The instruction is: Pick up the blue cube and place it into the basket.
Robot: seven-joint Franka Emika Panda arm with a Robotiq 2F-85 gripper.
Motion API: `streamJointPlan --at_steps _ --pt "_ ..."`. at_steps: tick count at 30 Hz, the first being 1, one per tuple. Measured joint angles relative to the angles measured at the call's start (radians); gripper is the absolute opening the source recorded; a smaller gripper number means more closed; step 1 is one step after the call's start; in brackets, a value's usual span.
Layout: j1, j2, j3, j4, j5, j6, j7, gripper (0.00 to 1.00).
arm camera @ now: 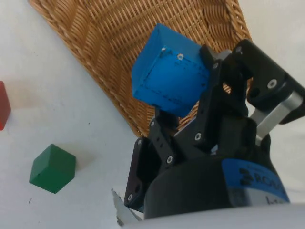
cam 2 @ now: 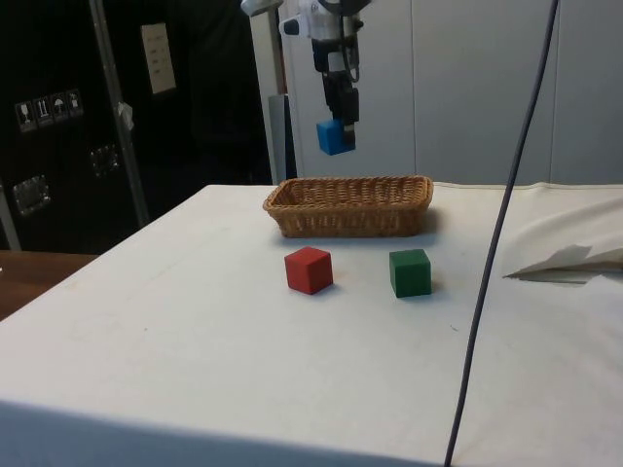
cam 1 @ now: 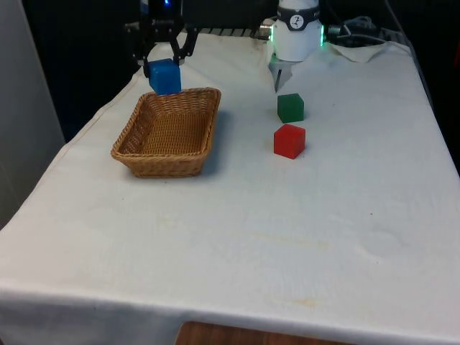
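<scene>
The gripper (cam 1: 164,66) is clamped on the blue cube (cam 1: 164,76), its two black fingers (arm camera: 209,102) pressed against opposite faces, with the cube sitting tilted between them in the wrist view. In the side view the gripper (cam 2: 338,125) hangs well above the table (cam 2: 195,350) with the cube (cam 2: 335,137) lifted clear of everything, directly at 12 o'clock over the basket (cam 2: 350,206). In the front view the cube sits at 12 o'clock from the basket (cam 1: 169,133), over its far rim. The wicker basket (arm camera: 143,52) rests flat on the white cloth. In the front view the green cube (cam 1: 290,107) stands at about 2 o'clock from the basket, well apart from it, and the red cube (cam 1: 289,141) lies just beside the green one, at 6 o'clock from it, the two not touching.
</scene>
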Motion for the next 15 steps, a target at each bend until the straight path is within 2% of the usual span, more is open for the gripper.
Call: streamJointPlan --at_steps 9,15 --pt "0.0 0.001 0.0 0.0 0.0 -0.001 0.0 0.07" --pt "0.0 0.024 -0.001 0.0 0.001 0.008 0.001 0.07"
